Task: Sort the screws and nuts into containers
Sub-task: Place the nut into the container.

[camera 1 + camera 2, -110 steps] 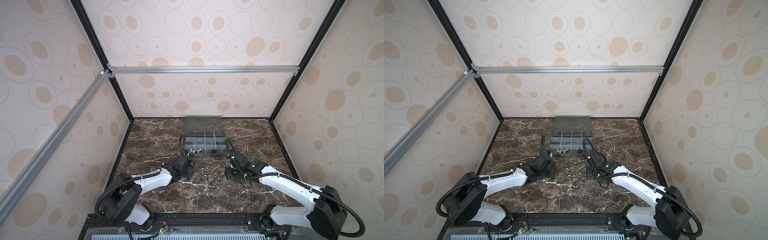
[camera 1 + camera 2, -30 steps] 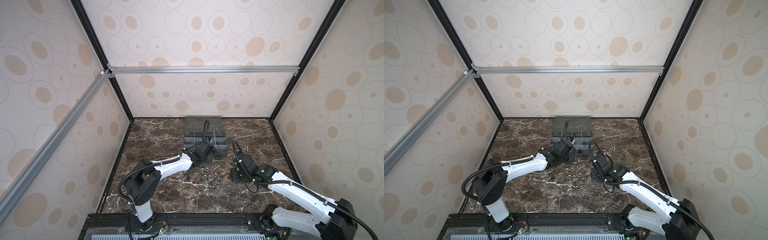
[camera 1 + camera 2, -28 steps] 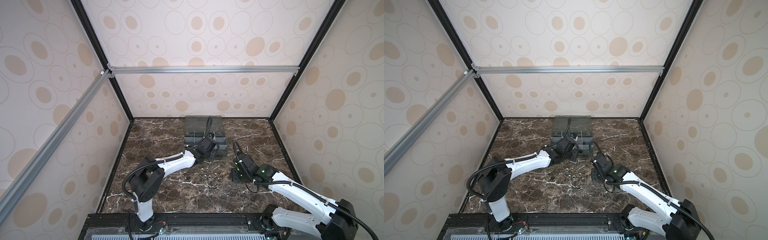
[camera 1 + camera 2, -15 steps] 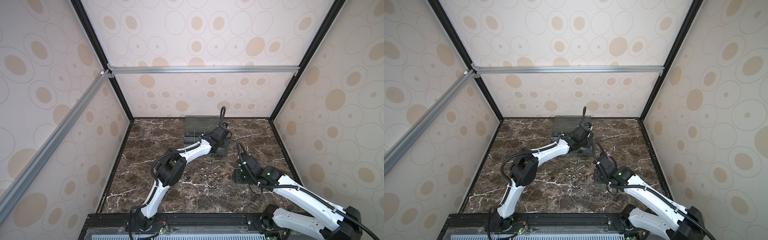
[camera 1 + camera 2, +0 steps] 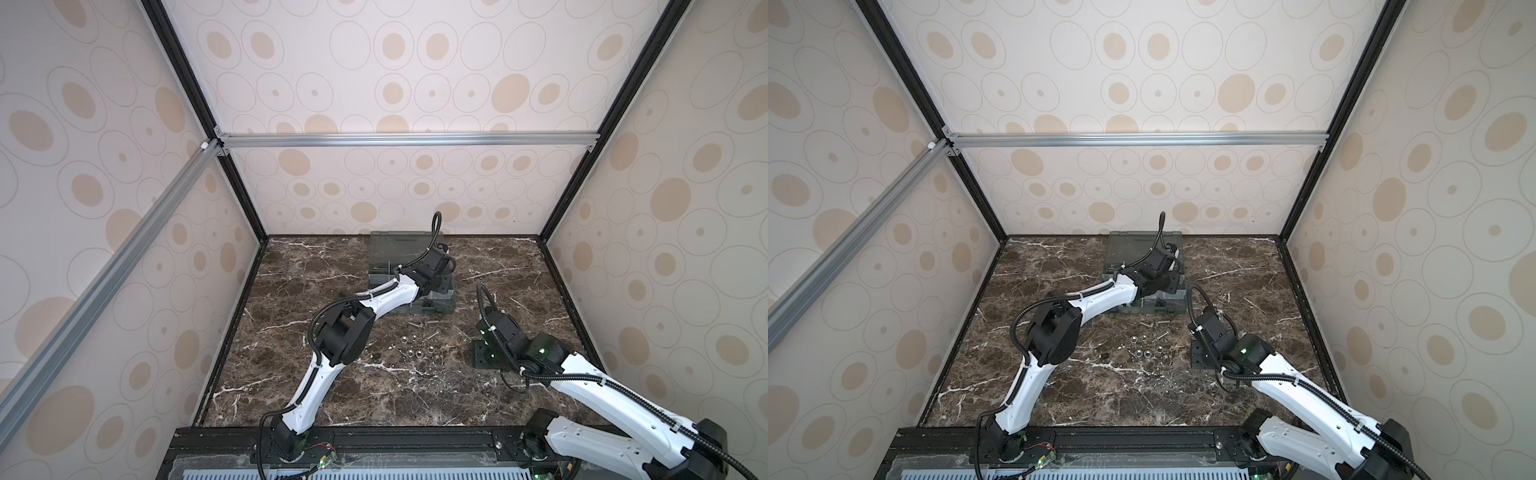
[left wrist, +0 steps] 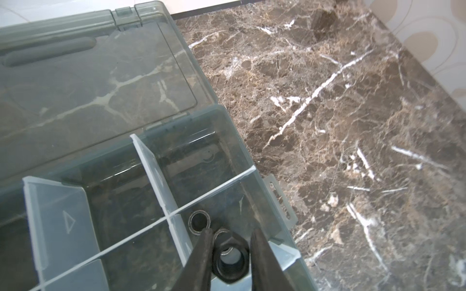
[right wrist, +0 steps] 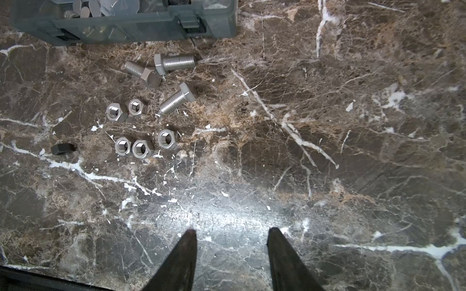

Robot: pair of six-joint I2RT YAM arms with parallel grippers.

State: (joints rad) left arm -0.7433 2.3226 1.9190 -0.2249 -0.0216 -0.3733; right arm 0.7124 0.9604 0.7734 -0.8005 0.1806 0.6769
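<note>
Left pincer [image 6: 231, 230] hung over the open organiser box [image 6: 227, 131], a black nut [image 6: 230, 257] between its tips.
The compartment [image 6: 227, 199] below held a dark ring [image 6: 199, 221] beyond the tips; nut clamped or loose, unclear. The right pincer [image 7: 230, 231] gaped, screws [image 7: 176, 97] and nuts [image 7: 142, 148] ahead on the tabletop [image 7: 327, 126].

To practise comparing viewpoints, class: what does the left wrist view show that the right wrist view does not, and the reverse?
Only the left wrist view: the open lid, pale dividers, and a black nut between the fingers of the left gripper, above a compartment. Only the right wrist view: loose silver screws and silver nuts on the table, and the right gripper with fingers apart over bare marble. Both: the grey organiser box and the marble table.
</note>
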